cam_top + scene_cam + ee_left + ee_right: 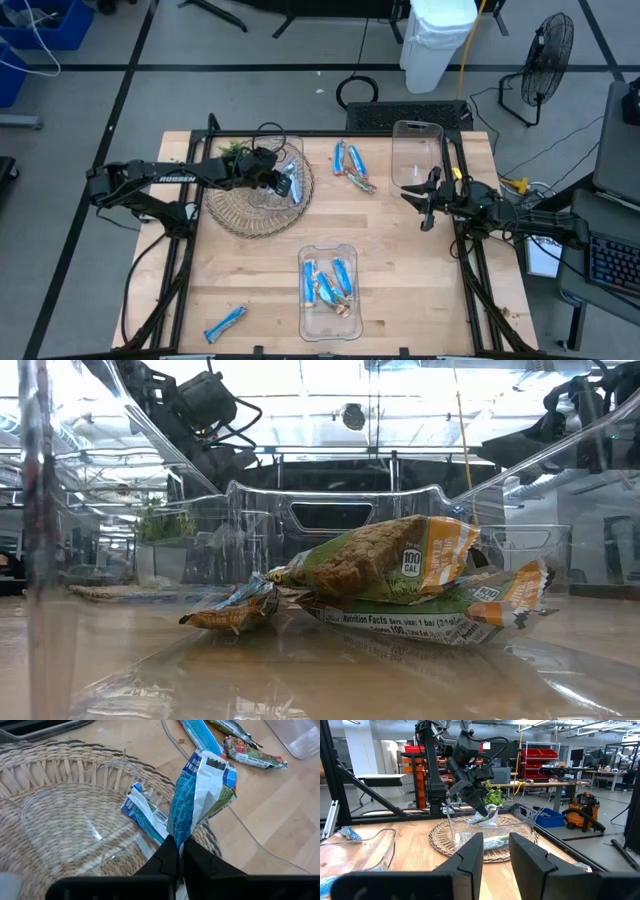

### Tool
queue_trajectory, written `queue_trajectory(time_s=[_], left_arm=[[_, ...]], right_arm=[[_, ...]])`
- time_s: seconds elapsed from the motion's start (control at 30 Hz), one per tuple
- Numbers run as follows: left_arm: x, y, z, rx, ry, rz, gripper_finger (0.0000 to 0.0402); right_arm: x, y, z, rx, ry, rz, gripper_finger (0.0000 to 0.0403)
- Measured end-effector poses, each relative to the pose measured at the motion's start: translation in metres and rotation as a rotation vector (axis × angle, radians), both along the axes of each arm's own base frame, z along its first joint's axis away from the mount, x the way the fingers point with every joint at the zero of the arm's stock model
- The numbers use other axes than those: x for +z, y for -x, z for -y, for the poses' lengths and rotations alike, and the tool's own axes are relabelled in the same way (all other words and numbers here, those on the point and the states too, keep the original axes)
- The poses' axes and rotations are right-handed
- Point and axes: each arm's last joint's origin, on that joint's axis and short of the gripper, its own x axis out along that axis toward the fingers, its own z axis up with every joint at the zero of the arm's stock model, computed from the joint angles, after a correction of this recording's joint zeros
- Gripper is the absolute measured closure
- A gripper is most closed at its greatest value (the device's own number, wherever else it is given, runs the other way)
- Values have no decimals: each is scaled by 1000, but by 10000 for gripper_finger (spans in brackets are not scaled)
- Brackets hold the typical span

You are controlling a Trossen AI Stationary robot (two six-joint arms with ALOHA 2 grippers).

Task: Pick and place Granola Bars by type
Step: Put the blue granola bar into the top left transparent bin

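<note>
Holding blue bar (pixel 197 795) over wicker basket (pixel 232 212), left gripper (pixel 176 851) clamped; right gripper (pixel 496 851) parted; bars in clear tray (pixel 303 257).

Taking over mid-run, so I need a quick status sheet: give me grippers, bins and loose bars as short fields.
left gripper: shut on blue bar, over the wicker tray
right gripper: open, empty, near the empty clear bin
wicker tray contents: clear container, one blue bar inside
front clear bin: several bars
loose bars: cluster at table back, single bar at front left
</note>
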Motion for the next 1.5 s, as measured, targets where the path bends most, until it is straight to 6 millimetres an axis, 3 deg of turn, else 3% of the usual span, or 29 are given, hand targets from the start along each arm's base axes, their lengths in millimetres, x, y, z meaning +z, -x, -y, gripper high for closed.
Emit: queue_trajectory(time_s=[0.5,0.87,1.07,1.33,1.5], left_arm=[[0,-1,1,-43,40,13,389],[0,-1,3,-77,65,23,253],[2,-2,3,-153,27,10,217],[32,-7,6,-254,33,93,211],[58,-4,23,-335,28,154,210]], right_arm=[[0,0,0,0,0,0,318],[0,0,0,0,0,1,318],[0,0,0,0,0,1,318],[0,0,0,0,0,1,318],[0,0,0,0,0,0,318]])
